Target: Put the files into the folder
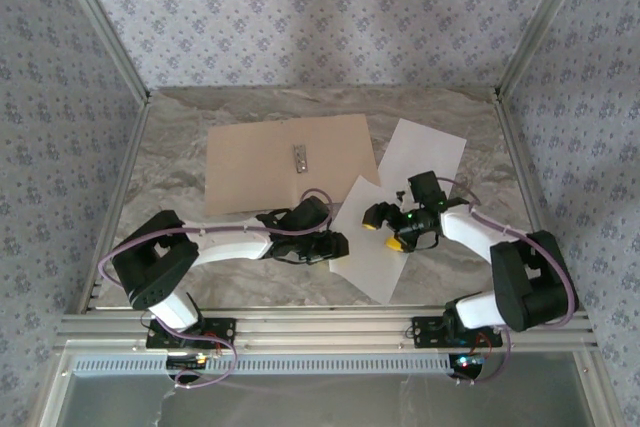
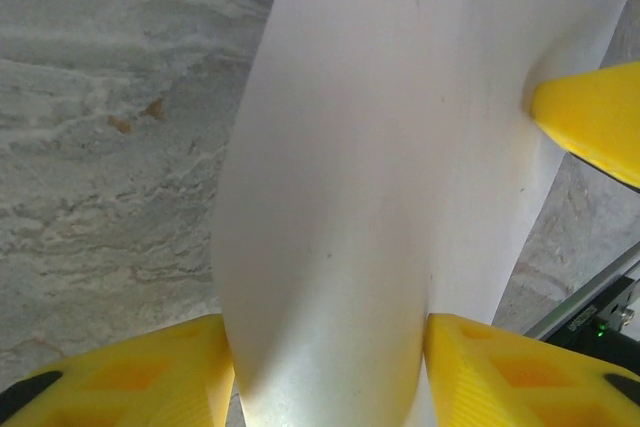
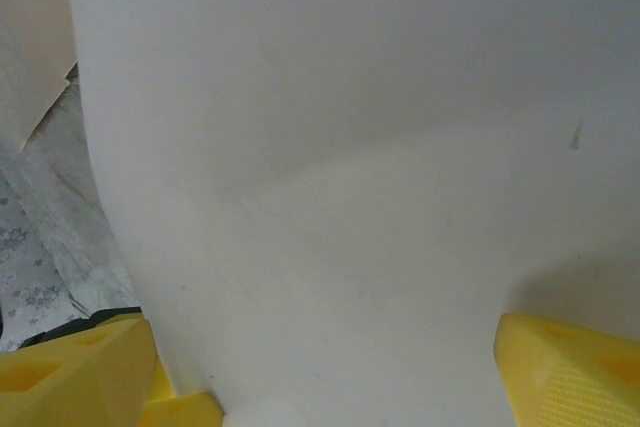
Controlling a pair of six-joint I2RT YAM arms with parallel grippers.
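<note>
The tan folder (image 1: 270,162) lies open and flat at the back left, its metal clip (image 1: 300,157) on the spine. One white file (image 1: 428,150) rests at the back right, partly under the nearer file (image 1: 368,252). My left gripper (image 1: 338,245) sits at the near file's left corner. In the left wrist view that file (image 2: 380,177) bows up in a hump between the spread yellow fingers (image 2: 140,377) of the left gripper (image 2: 330,382). My right gripper (image 1: 383,229) stands open on the same sheet (image 3: 350,197), and its fingertip (image 2: 590,122) presses the paper. The right gripper (image 3: 330,382) has fingers (image 3: 570,367) wide apart.
Marbled grey tabletop (image 1: 170,177) surrounds the papers. Aluminium frame posts and patterned walls (image 1: 320,7) close in the back and sides. A rail (image 1: 320,327) runs along the near edge by both arm bases.
</note>
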